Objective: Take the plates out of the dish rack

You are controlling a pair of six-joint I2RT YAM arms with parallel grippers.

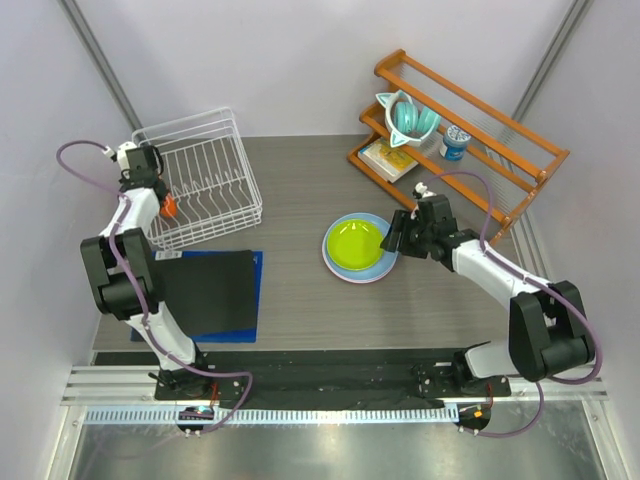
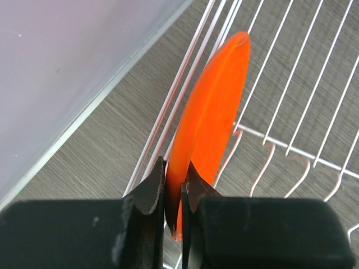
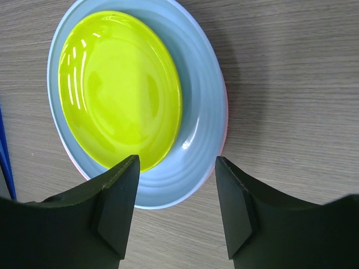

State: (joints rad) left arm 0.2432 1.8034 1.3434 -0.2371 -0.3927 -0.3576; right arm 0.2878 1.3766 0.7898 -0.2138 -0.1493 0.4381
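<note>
The white wire dish rack (image 1: 215, 135) stands at the back left. My left gripper (image 1: 165, 205) is shut on the rim of the orange plate (image 2: 210, 106), which stands on edge at the rack's left end (image 2: 291, 151); in the top view only a bit of the orange plate (image 1: 169, 208) shows. The lime green plate (image 1: 358, 243) lies on the light blue plate (image 1: 387, 262), which lies on the pink plate, stacked mid-table. In the right wrist view the green plate (image 3: 120, 89) sits in the blue one (image 3: 199, 112); a pink rim (image 3: 226, 120) peeks out. My right gripper (image 1: 398, 235) is open and empty, just right of the stack.
A dark blue mat (image 1: 210, 292) lies in front of the rack. An orange-brown wooden shelf rack (image 1: 520, 140) at the back right holds a teal cup (image 1: 408, 115), a small tin (image 1: 455, 142) and a book (image 1: 388, 158). Grey walls close in on both sides.
</note>
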